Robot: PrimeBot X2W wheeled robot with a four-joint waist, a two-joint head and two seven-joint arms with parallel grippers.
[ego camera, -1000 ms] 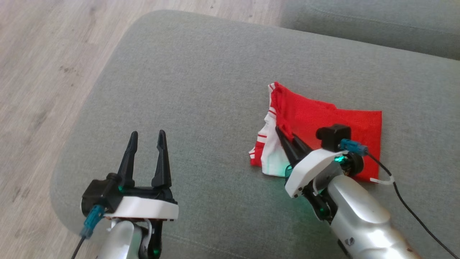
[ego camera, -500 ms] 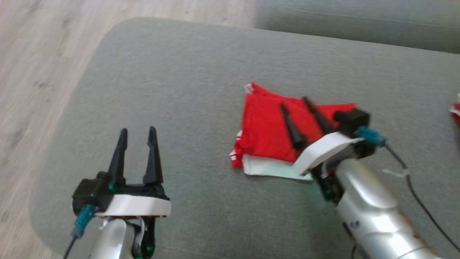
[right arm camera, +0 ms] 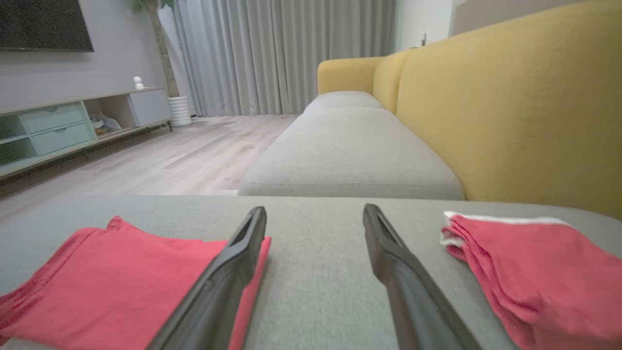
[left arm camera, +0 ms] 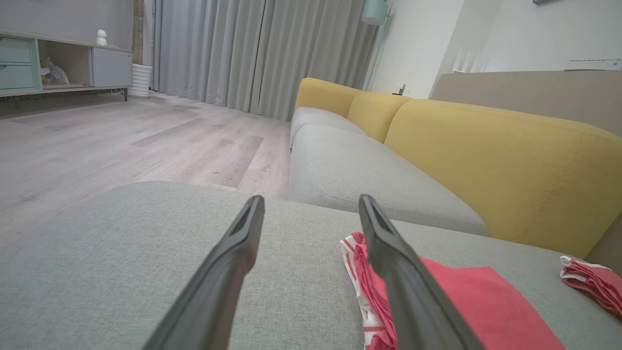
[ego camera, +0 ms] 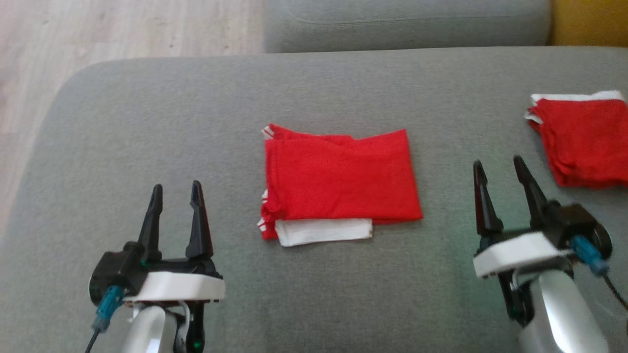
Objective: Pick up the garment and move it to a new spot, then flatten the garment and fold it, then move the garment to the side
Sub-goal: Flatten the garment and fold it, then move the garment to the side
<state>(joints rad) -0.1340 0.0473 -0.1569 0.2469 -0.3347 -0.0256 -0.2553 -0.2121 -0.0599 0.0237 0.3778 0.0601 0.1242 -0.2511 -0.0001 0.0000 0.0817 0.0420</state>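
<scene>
A red garment point(ego camera: 338, 179) with white trim lies folded into a flat rectangle in the middle of the grey sofa cushion point(ego camera: 196, 113); a white layer peeks out at its near edge. It also shows in the left wrist view as the garment point(left arm camera: 476, 301) and in the right wrist view as the garment point(right arm camera: 121, 287). My left gripper point(ego camera: 176, 189) is open, to the garment's left and apart from it. My right gripper point(ego camera: 500, 166) is open and holds nothing, to the garment's right, apart from it.
A stack of folded red cloths point(ego camera: 584, 137) lies at the cushion's right edge, also the stack point(right arm camera: 525, 277). A yellow backrest point(right arm camera: 510, 107) rises behind it. Another grey seat point(ego camera: 402, 22) lies beyond, and wooden floor point(ego camera: 98, 34) at the left.
My right gripper let go of the garment's flap and pulled back right, now open. The garment lies folded flat. The head camera has turned right, bringing the red stack into view.
</scene>
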